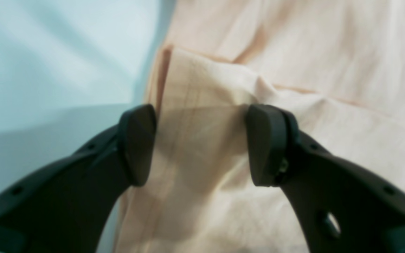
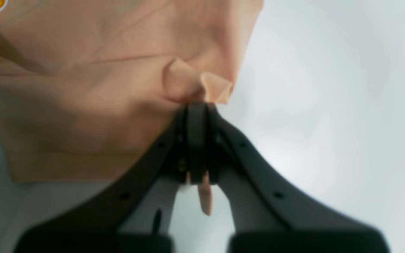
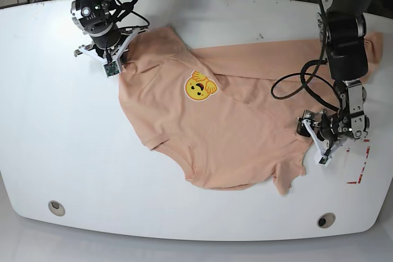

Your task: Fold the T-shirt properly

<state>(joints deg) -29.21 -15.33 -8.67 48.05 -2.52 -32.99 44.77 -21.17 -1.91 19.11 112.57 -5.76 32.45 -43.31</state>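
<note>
While pinched by right gripper point(image 2: 197, 116), T-shirt point(image 3: 227, 133) between left gripper point(image 1: 200, 144) fingers.

Right gripper point(image 2: 197, 116) fingers point(image 2: 197, 140) pinched tight on a T-shirt point(image 2: 83, 105) fold.

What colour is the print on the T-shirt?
Yellow smiling face with orange shading, on the peach T-shirt; the print shows best in the base view.
</note>
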